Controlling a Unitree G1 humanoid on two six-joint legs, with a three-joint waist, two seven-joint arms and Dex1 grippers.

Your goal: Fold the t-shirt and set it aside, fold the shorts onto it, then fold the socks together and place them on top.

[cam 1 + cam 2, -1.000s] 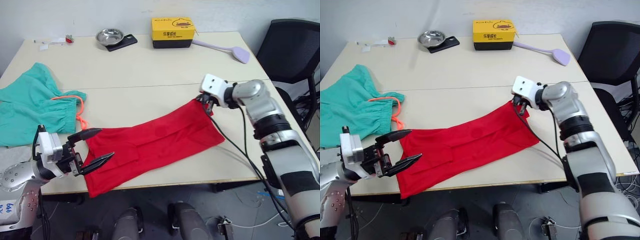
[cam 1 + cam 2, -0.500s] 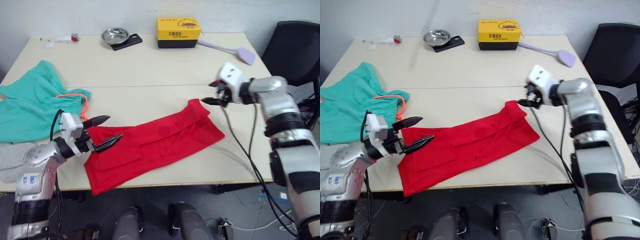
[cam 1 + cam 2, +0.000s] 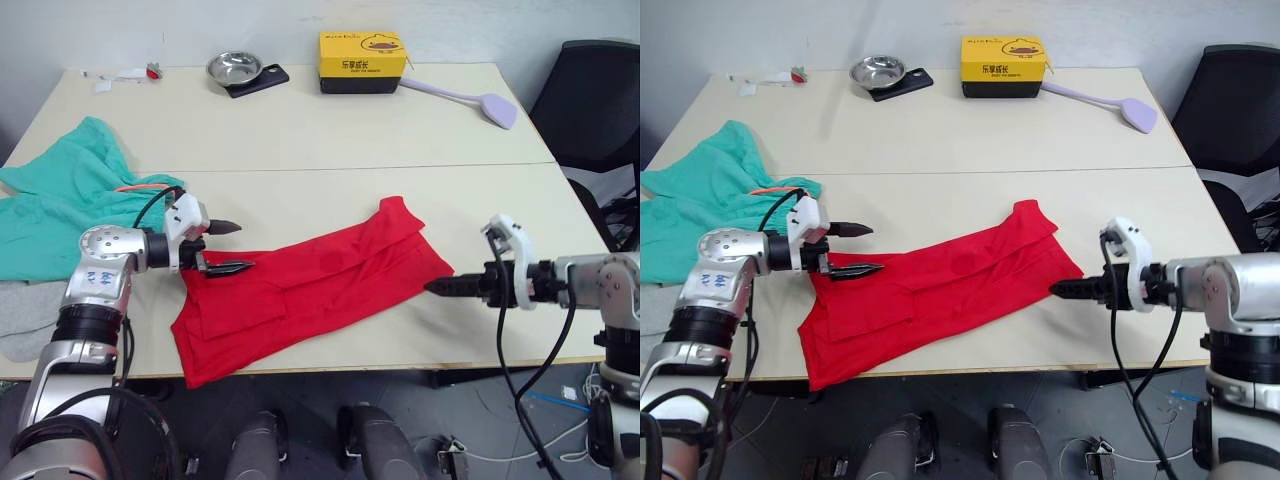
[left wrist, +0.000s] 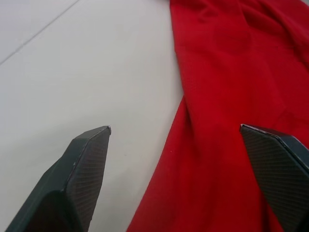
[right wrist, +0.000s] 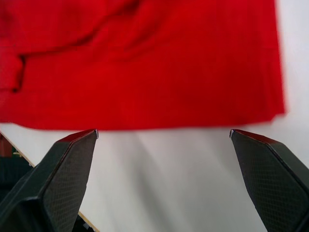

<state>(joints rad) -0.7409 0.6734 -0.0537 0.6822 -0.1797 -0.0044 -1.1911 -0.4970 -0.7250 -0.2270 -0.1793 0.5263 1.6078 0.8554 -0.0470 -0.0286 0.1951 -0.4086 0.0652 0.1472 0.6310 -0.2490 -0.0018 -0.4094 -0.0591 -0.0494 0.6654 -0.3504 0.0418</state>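
Left gripper, fingers spread, straddles the t-shirt's far edge at its left end; it could pinch only one layer and drag the narrow fold askew. Right gripper, parted in its wrist view, points at the opposite hem, forearm low and level. Shorts lie beyond the left arm.

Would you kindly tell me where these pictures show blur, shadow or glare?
Right wrist view: the t-shirt and its near edge look soft, while the fingertips are sharp. Left wrist view: cloth crisp. Left eye view: soft, even light, a faint shadow under the right gripper, a small glint in the steel bowl.
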